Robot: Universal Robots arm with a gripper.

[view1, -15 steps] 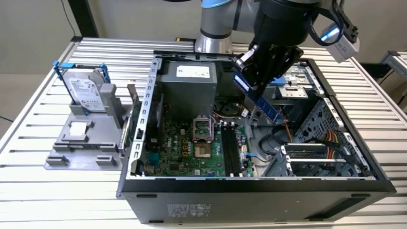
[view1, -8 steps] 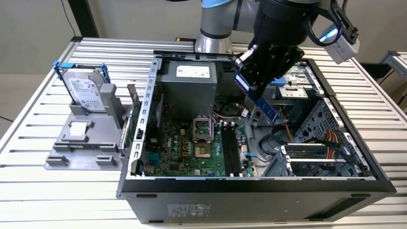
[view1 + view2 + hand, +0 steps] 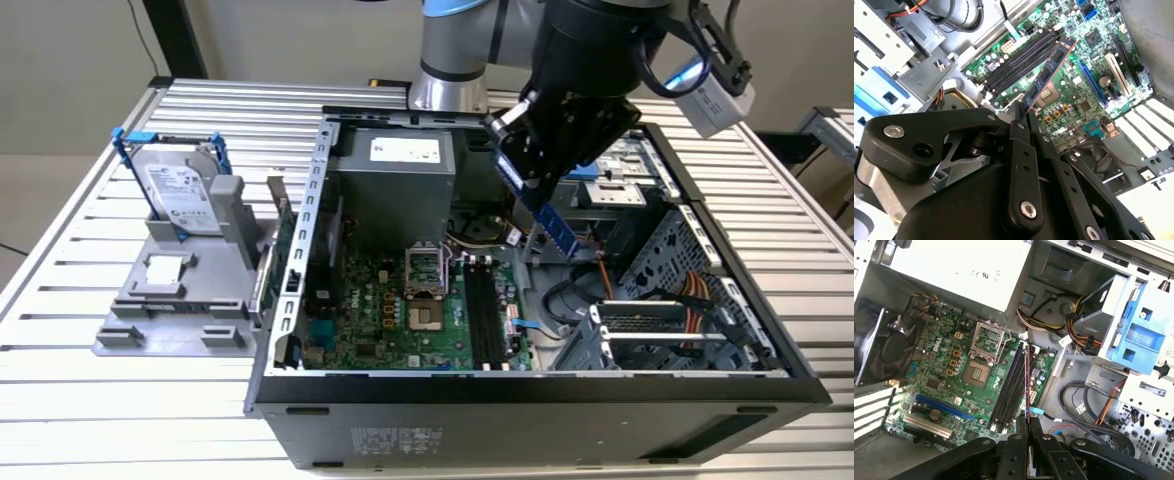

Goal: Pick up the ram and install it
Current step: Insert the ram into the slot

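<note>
One ram (image 3: 1048,71) — clamped in the gripper (image 3: 1022,109) — slants down away from the slots (image 3: 1016,62).

Matt black plastic fingers (image 3: 1021,165), circuit-board ram (image 3: 1050,72), shiny green motherboard (image 3: 944,380), dull grey sheet-metal case (image 3: 318,190), ribbed bare-metal table (image 3: 80,400).

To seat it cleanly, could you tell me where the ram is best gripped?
On its flat faces near the middle, from above: the ram is a thin stick hanging over the open case, and the claw pinches it there, leaving the rest free.
</note>
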